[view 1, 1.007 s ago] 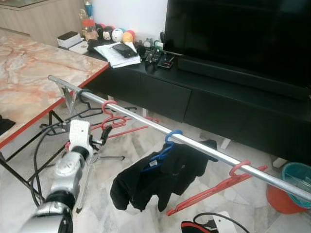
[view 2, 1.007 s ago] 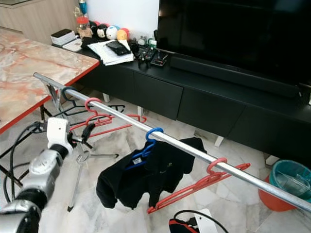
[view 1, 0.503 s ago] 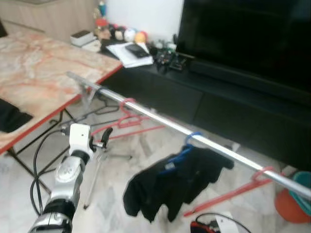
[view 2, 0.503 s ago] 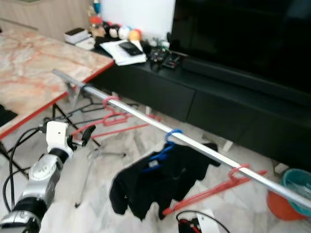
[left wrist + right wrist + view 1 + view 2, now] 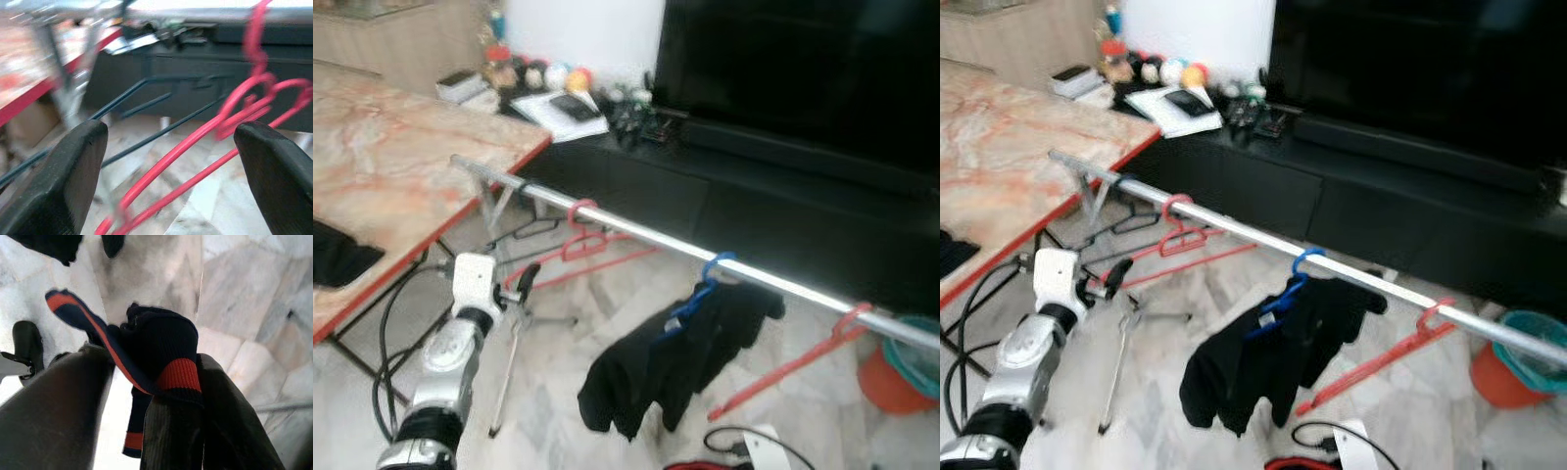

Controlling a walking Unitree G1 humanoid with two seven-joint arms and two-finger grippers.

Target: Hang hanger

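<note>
On rail (image 5: 636, 235): two red hangers (image 5: 582, 230), one blue hanger (image 5: 700, 294).

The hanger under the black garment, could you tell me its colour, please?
Blue hanger, clearest in the right eye view.

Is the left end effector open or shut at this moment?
Open. In the left wrist view the left end effector has its fingers far apart, with red hangers visible beyond the gap.
</note>
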